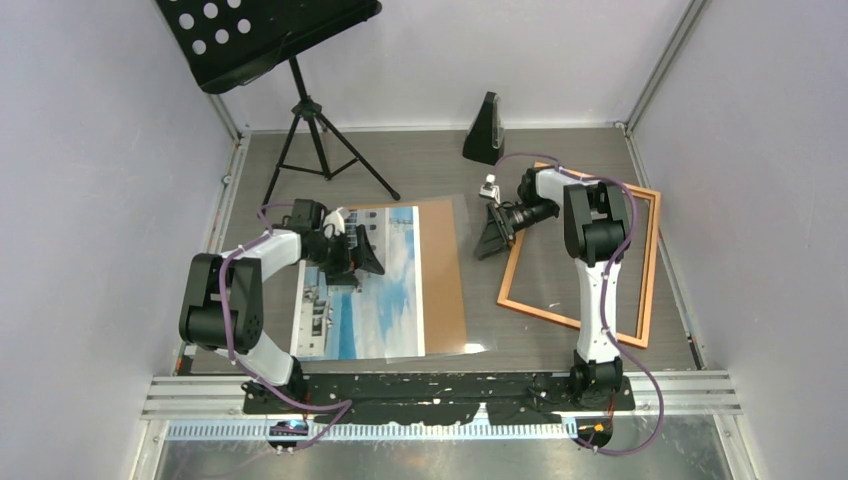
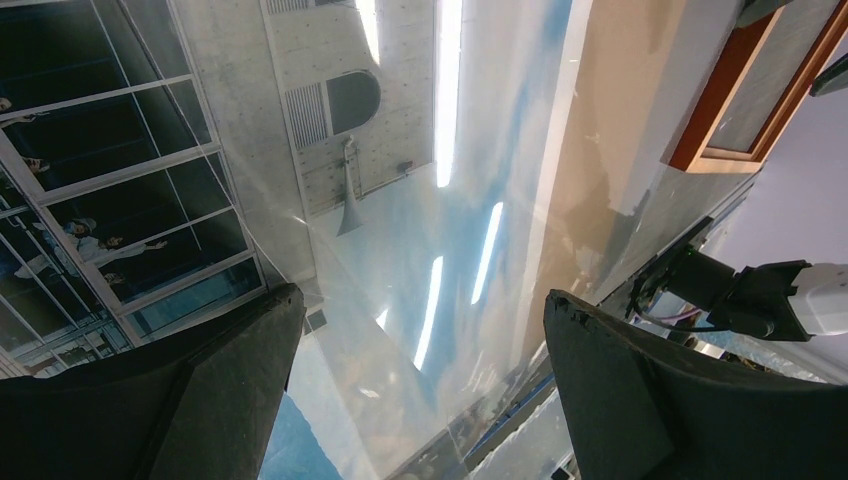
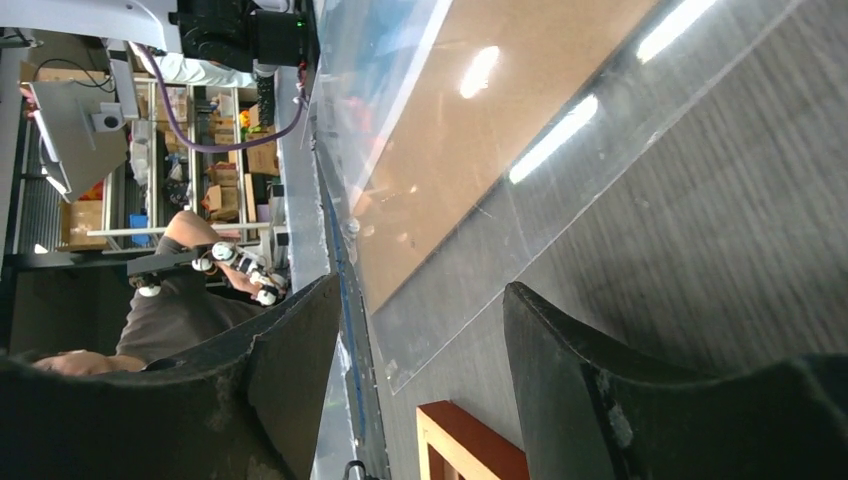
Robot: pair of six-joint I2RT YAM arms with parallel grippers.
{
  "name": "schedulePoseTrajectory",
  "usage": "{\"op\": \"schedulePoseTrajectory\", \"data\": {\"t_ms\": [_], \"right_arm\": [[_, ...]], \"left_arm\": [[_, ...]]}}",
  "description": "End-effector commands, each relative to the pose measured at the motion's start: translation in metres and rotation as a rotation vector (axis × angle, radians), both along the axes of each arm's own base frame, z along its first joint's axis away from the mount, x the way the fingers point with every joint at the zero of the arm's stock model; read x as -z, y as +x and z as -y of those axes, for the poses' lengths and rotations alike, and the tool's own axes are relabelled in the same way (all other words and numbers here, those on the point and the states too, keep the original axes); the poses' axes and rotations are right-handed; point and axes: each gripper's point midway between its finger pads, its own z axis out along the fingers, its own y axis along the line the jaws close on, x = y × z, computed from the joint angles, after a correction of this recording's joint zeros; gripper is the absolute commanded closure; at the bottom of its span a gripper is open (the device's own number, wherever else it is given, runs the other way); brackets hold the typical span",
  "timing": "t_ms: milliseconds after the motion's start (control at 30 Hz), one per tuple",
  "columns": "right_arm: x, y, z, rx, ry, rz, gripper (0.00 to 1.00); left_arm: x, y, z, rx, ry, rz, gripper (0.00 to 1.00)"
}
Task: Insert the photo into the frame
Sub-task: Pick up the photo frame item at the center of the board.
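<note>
The right gripper (image 3: 420,290) has its two dark fingers (image 3: 290,380) apart, with nothing between them. Past them, a clear sheet (image 3: 620,110) lies over a brown board (image 3: 470,150) on the grey table (image 3: 720,220). A corner of the orange frame (image 3: 470,445) shows at the bottom.

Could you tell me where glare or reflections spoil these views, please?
Left wrist view: bright ceiling-light streaks reflect off the clear sheet over the photo, washing out its sky. Right wrist view: similar streaks on the sheet over the brown board. Top view: evenly lit, with a small bright glare spot on the sheet by the brown board's lower right corner.
</note>
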Motion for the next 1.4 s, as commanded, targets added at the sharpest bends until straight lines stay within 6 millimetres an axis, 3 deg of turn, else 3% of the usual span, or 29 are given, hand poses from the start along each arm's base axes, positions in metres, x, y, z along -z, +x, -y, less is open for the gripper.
{"op": "schedulePoseTrajectory", "data": {"t_ms": [0,200,333,800,1100,1367], "right_arm": [[-0.025,-0.003,-0.014,-0.002,0.099,-0.005,0.34],[-0.021,0.000,-0.020,0.016,0.067,-0.013,0.38],[-0.008,0.017,-0.020,0.077,-0.006,0.085,0.41],[-0.013,0.028,-0.026,0.098,0.030,0.077,0.43],[0.003,0.067,-0.020,0.226,-0.084,0.118,0.41],[0.021,0.080,-0.014,0.331,-0.198,0.061,0.38]], "left_arm": [[0.039,-0.020,-0.009,0.043,0.111,-0.063,0.01],[0.038,-0.021,-0.007,0.049,0.108,-0.058,0.01],[0.038,-0.021,-0.007,0.050,0.105,-0.059,0.01],[0.037,-0.020,-0.006,0.052,0.103,-0.054,0.01],[0.038,-0.021,-0.006,0.053,0.103,-0.056,0.01],[0.038,-0.021,-0.005,0.055,0.097,-0.064,0.01]]}}
